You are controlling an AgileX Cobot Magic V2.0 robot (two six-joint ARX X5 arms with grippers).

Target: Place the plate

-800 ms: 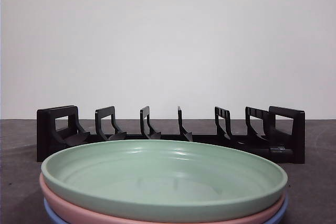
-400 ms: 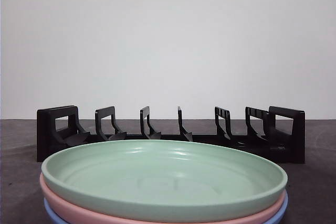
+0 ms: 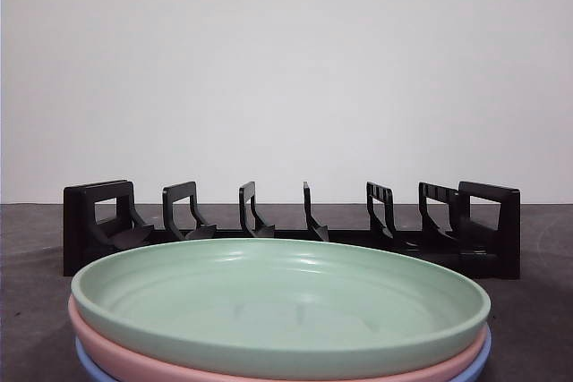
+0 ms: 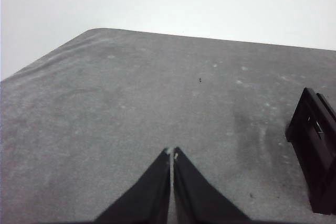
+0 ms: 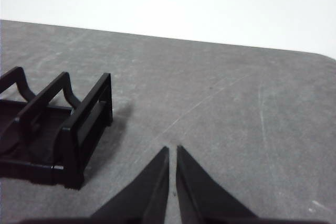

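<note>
Nearest in the front view, the green plate [image 3: 279,306] tops a pink plate [image 3: 134,360] and a blue plate [image 3: 94,366]. Behind stands the black rack [image 3: 291,225], slots empty. Left hand [image 4: 171,154] and right hand [image 5: 172,150] hang pressed together, holding nothing, above grey worktop [image 4: 131,103]. A white wall [image 3: 286,87] lies at 12 o'clock.

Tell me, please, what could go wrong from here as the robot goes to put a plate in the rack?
The green plate nests in a pink plate and a blue plate, so gripping its rim may lift or drag those below. The rack has narrow slots between thin dividers; a tilted plate could hit one and shift the rack. Both the left gripper and right gripper are shut and must open first.
</note>
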